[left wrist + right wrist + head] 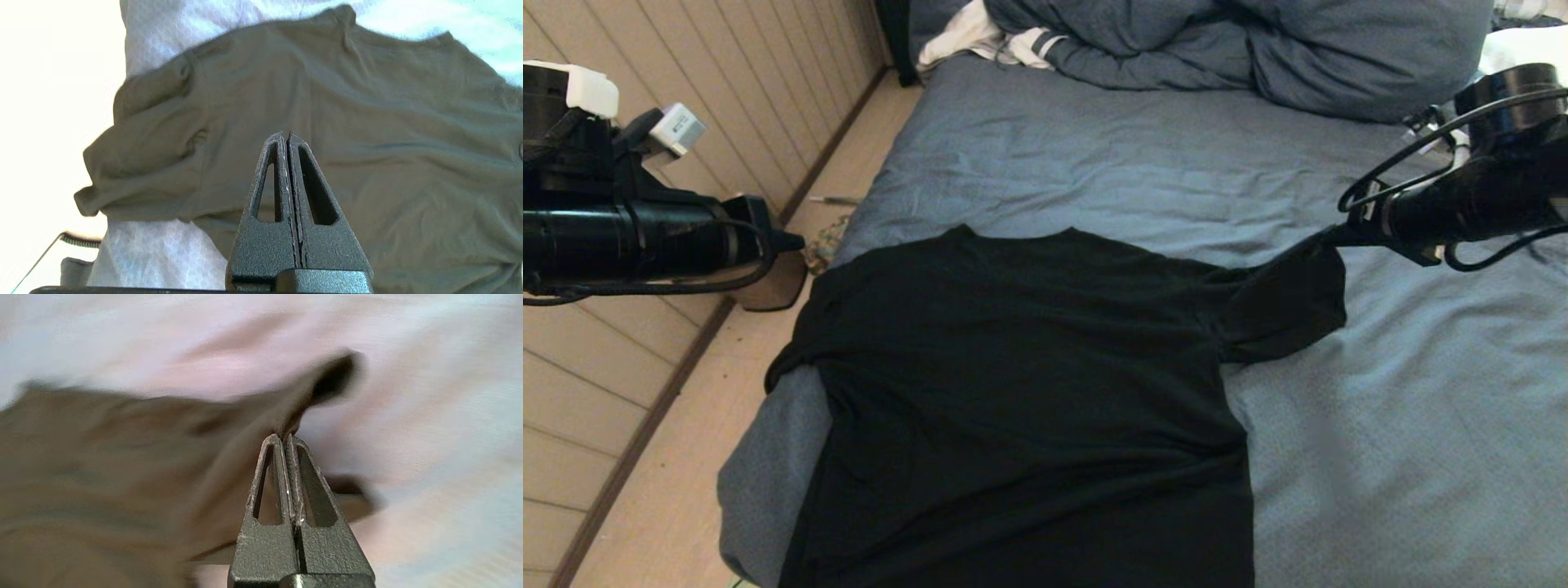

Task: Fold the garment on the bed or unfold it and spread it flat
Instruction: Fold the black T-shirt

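Observation:
The black T-shirt garment (1029, 392) lies spread plain side up on the near left part of the bed (1380, 457), its hem toward me and its left sleeve hanging over the bed's edge. My right gripper (1327, 237) is shut on the tip of the right sleeve (1286, 302) and holds it lifted off the sheet; in the right wrist view the cloth (122, 457) is pinched at the gripper (284, 436). My left gripper (792, 242) hovers off the bed's left side, shut and empty; in the left wrist view it (285, 134) points over the shirt (367, 122).
A bulky blue duvet (1241, 49) is heaped at the far end of the bed, with white striped clothing (988, 37) beside it. A wood-panelled wall (686, 65) and a strip of floor (670, 490) run along the left. Bare sheet lies right of the shirt.

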Available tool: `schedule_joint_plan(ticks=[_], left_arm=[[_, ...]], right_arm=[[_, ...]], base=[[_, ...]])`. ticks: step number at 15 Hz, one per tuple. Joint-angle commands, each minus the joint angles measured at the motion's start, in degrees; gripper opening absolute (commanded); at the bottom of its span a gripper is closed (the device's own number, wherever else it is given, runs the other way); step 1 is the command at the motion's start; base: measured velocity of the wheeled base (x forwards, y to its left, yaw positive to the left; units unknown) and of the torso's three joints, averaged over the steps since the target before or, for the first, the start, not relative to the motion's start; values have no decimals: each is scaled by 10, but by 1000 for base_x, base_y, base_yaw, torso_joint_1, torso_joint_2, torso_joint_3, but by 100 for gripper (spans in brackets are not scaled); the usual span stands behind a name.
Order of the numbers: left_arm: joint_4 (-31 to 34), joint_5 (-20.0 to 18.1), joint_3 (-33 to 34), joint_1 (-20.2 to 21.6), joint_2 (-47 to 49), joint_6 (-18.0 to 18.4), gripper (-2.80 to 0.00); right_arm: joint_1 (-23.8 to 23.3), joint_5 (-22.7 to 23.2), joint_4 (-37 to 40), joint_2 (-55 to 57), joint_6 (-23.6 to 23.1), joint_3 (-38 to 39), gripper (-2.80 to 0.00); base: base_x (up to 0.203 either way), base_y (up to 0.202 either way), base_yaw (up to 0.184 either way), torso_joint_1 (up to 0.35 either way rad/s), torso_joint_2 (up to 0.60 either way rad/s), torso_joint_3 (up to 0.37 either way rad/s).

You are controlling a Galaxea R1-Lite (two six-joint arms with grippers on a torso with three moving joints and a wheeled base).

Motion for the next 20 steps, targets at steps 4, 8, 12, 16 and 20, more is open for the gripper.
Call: schedule_joint_plan(ticks=[4, 8, 12, 16, 20], left_arm=[[-5, -2, 32, 0, -21, -1, -280], [-27, -14, 53, 0, -29, -1, -280], [-30, -32, 63, 0, -35, -6, -280], [-35, -45, 73, 1, -32, -10, -280], [-43, -47, 78, 1, -28, -10, -280]], right_arm=[[86, -1, 2, 20, 7, -31, -280], [163, -5, 13, 39, 19, -63, -280], [226, -10, 51, 74, 24, -111, -280], [281, -24, 45, 95, 24, -112, -280], [315, -25, 37, 109, 23, -112, -280]], base=[[0, 0, 0, 0, 0, 0], [0, 0, 0, 0, 0, 0], [0, 0, 0, 0, 0, 0], [0, 0, 0, 0, 0, 0], [0, 0, 0, 0, 0, 0]])
